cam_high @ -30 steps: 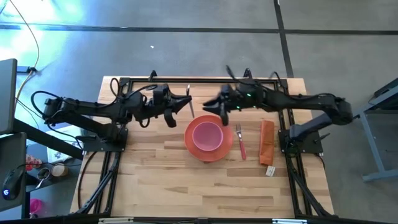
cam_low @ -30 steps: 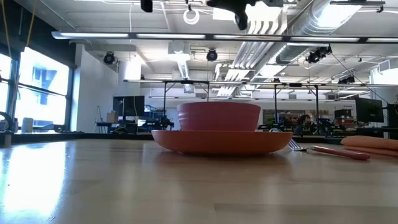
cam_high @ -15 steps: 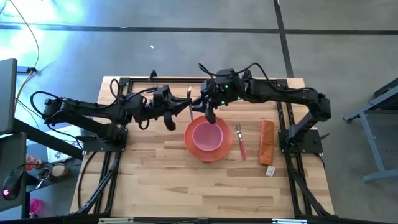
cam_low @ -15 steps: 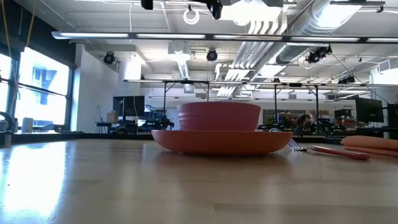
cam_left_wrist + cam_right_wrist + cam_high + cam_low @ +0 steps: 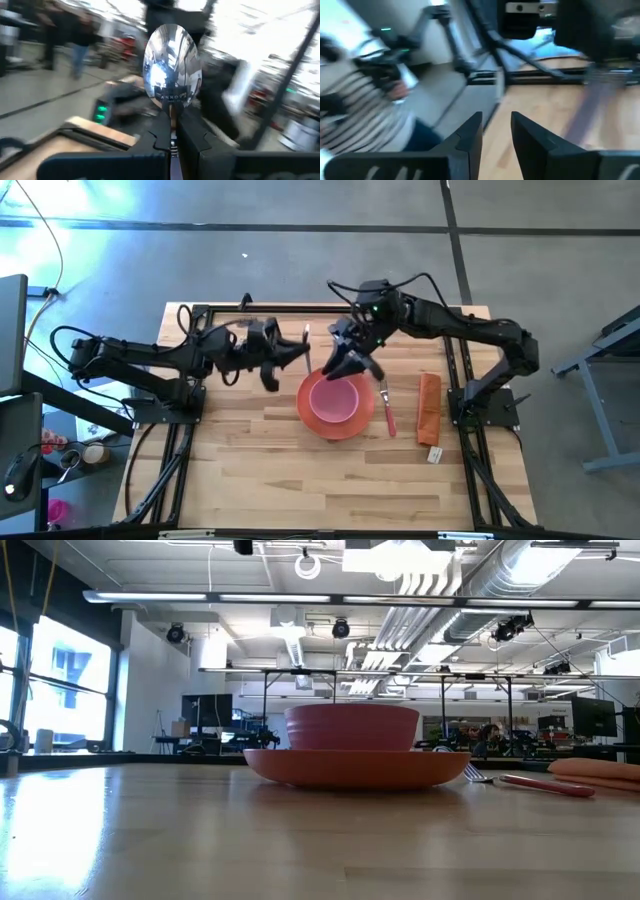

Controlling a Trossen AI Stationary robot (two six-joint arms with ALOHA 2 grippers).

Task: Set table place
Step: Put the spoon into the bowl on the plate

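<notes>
While our left gripper [image 5: 171, 131] clamps its fingers on the spoon [image 5: 171, 67], left of centre in the high view, our right gripper [image 5: 345, 362] hangs over the bowl's [image 5: 333, 398] upper edge, fingers [image 5: 468, 136] narrowly parted around nothing. We see the bowl sitting in the plate [image 5: 364, 421] mid-bench [image 5: 280, 470], with the fork [image 5: 386, 412] just right of it.

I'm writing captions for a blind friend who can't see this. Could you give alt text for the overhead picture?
Seen from above, a pink bowl sits on an orange plate on a wooden table. The left gripper holds a spoon; the right gripper hovers open over the bowl's far rim. A fork and folded orange cloth lie right of the plate.
</notes>
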